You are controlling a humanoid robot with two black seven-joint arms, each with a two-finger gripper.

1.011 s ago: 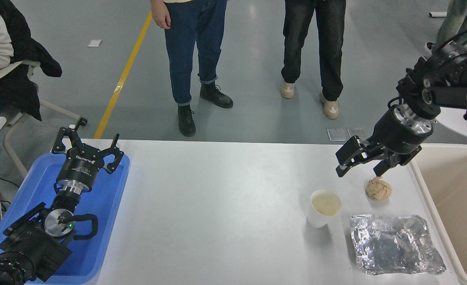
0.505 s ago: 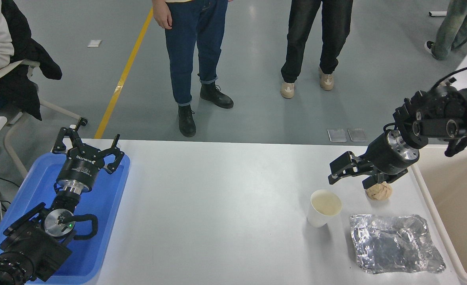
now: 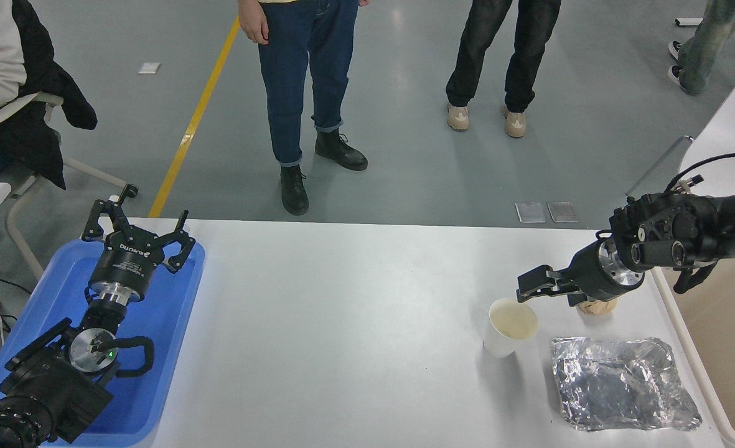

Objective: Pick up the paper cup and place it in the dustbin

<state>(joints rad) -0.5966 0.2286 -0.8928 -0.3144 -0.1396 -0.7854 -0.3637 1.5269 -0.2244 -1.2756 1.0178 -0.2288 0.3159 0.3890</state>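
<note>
At the left, the left pincer [image 3: 138, 231] is parked above the blue tray [image 3: 174, 323], its fingers spread open and holding nothing, well apart from anything the task needs. Right of the worktop's [image 3: 342, 323] middle stands the paper cup [image 3: 509, 327], upright, its long axis vertical and its open mouth facing up. The right pincer [image 3: 532, 287] hangs above the table, pointing nearly straight down, just beyond the cup's far rim, reaching in from the right, so the cup sits immediately on its near-left side; this arm is by far the closer one. The tips appear to overlap the rim, though whether they touch it, and whether the fingers are parted or closed, I cannot tell from this angle. Behind the wrist the brown paper ball [image 3: 597, 307] is mostly hidden. The foil sheet [image 3: 622, 382] lies just right of the cup. The dustbin [image 3: 684, 348] is cut off by the right edge.
</note>
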